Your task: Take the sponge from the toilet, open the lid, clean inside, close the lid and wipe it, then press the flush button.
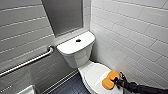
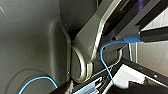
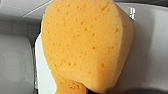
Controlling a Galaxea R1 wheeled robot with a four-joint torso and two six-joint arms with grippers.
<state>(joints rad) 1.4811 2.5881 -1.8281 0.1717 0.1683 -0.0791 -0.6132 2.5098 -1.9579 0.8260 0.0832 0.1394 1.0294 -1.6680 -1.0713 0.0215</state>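
Observation:
The white toilet [image 1: 75,53] stands in the corner with its lid [image 1: 93,73] down over the bowl. The orange sponge [image 1: 110,79] is over the lid's right side. My right gripper [image 1: 116,80] is shut on it, and its dark arm comes in from the lower right. I cannot tell whether the sponge touches the lid. In the right wrist view the sponge [image 3: 85,45] looms large in front of the white lid [image 3: 150,50]. The dark round flush button [image 1: 78,40] sits in the middle of the tank top. The left wrist view shows my own body panels and blue cables [image 2: 105,62].
White tiled wall [image 1: 135,32] runs close along the toilet's right side. A metal grab bar [image 1: 27,62] slants along the left wall. A grey panel [image 1: 62,15] hangs above the tank. Dark tiled floor [image 1: 70,87] lies left of the bowl.

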